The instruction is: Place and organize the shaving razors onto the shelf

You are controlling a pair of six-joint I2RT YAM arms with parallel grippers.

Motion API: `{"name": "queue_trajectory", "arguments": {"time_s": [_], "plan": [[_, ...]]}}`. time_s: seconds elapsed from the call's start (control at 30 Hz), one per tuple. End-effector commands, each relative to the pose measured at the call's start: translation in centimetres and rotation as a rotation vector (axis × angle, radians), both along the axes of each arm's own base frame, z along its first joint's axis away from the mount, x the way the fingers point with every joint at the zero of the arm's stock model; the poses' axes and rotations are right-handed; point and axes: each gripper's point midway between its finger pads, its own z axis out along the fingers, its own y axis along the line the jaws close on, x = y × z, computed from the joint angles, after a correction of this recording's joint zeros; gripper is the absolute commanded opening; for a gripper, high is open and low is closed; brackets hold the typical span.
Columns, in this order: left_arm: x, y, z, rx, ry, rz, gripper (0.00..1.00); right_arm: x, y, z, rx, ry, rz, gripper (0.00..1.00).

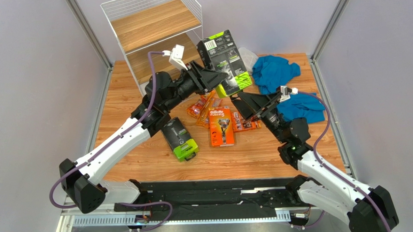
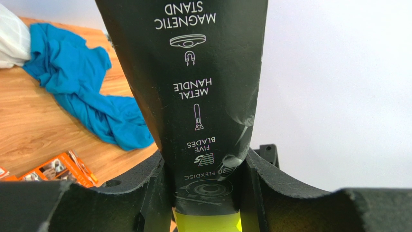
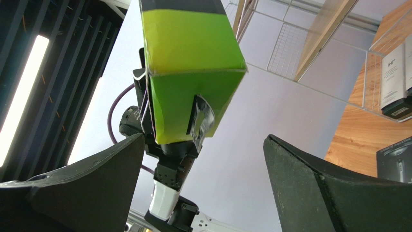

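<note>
A black razor pack (image 1: 225, 63) with a lime-green end is raised off the table, tilted, just right of the white wire shelf (image 1: 152, 24). A second black-and-lime pack (image 1: 180, 139) lies flat on the table, near an orange Gillette Fusion5 box (image 1: 221, 127) and small orange blister packs (image 1: 202, 107).

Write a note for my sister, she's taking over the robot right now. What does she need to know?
Left gripper: shut on a black lime-ended razor pack, held in the air near the shelf.
Right gripper: open, empty, just below that pack.
On the table: second black pack, orange Gillette Fusion box, small orange blister packs.
Done: one pack lifted.
Left: shelve it, then the rest.
</note>
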Motion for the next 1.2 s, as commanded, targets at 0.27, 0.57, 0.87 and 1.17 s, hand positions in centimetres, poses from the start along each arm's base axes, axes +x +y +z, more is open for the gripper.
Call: {"name": "queue_trajectory", "arguments": {"time_s": [0.27, 0.57, 0.87, 1.17], "plan": [[-1.3, -0.5, 5.1, -0.039, -0.146, -0.071, 0.0, 0.2, 0.1, 2.8, -0.016, -0.143, 0.043, 0.99], [-1.5, -0.7, 5.7, -0.027, -0.153, -0.094, 0.0, 2.2, -1.3, 3.2, -0.057, -0.172, 0.008, 0.99], [-1.4, -1.6, 5.5, -0.023, -0.125, -0.148, 0.0, 2.9, -0.5, 3.5, -0.023, -0.241, 0.099, 0.98], [-0.8, -1.5, 4.7, -0.035, -0.099, -0.14, 0.0, 2.1, -0.4, 3.9, 0.028, -0.287, 0.149, 0.44]]}}
